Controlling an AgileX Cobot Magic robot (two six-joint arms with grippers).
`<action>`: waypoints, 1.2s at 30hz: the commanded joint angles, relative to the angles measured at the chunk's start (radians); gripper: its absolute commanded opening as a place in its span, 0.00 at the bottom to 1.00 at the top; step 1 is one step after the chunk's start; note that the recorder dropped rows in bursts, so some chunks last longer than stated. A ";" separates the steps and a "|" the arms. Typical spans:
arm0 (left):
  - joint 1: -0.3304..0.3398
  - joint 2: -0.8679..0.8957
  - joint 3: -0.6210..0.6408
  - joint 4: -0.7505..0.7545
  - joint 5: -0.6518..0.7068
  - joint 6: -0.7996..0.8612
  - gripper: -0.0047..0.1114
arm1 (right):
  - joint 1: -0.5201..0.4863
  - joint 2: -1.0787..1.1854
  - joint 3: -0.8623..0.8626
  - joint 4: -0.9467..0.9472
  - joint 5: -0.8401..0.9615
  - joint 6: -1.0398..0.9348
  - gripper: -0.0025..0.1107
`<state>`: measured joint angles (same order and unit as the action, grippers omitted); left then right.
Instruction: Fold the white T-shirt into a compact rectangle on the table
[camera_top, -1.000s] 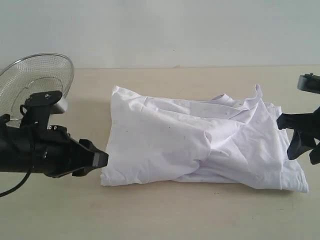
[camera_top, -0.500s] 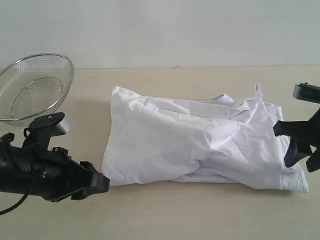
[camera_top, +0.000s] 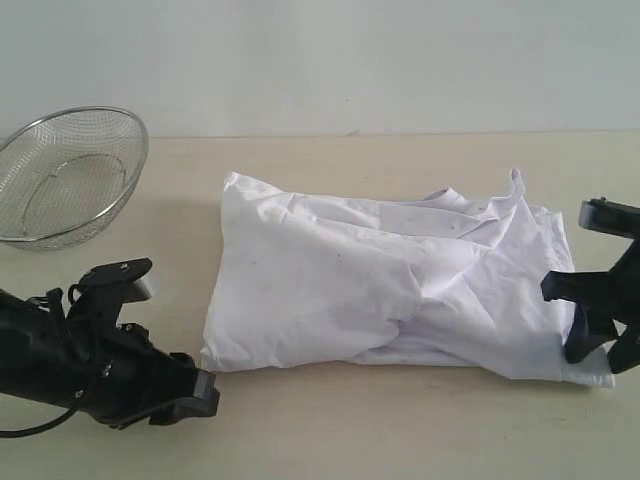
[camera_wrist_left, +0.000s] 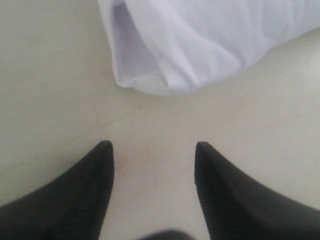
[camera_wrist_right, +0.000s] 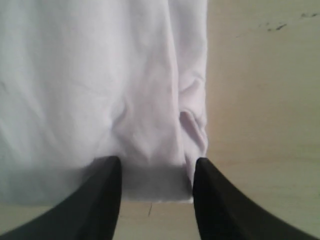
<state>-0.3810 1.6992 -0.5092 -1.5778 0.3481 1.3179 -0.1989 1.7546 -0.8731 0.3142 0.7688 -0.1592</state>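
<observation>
Table (camera_top: 400, 430): pale, flat, mostly bare.

White T-shirt (camera_top: 380, 290): lies mid-table, centre to right, already doubled into a rough, rumpled oblong that runs left to right. Plain side up. Loose folds bunch at the far right edge, and the near-left corner is a rounded, layered roll.

Wire-mesh bowl (camera_top: 65, 175): far left, well apart from the shirt. Not involved.

Left end effector (camera_top: 200, 392): low over bare table, just near and left of the shirt's near-left corner. Fingers spread, nothing between them, not touching cloth.

Right end effector (camera_top: 590, 330): at the shirt's near-right corner. Fingers spread and straddling the hem, with the cloth lying flat under them. No pinch seen.

Judgement: the step in hand is taking both near corners for the next fold.

- Left must advance to the rolled corner and slide one finger under every layer before closing. Catching only the top ply would likely peel the bundle open.
- Right should drop straight onto the hem and bite deep enough to take all plies.
- Close both together, lift evenly and keep the near edge taut between them.
- Carry it toward the far edge, then lay it down square.
</observation>
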 joint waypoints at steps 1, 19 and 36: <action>-0.004 0.004 -0.003 0.005 -0.006 -0.009 0.45 | -0.001 0.002 0.004 0.048 -0.016 -0.052 0.38; -0.004 -0.068 -0.003 0.016 0.011 -0.035 0.36 | -0.001 0.002 0.004 0.040 -0.031 -0.068 0.09; -0.004 -0.068 -0.003 0.005 0.008 -0.024 0.23 | -0.001 -0.095 0.004 -0.052 0.096 -0.028 0.02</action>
<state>-0.3810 1.6367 -0.5092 -1.5681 0.3557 1.2910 -0.1989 1.7053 -0.8715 0.3053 0.8268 -0.1989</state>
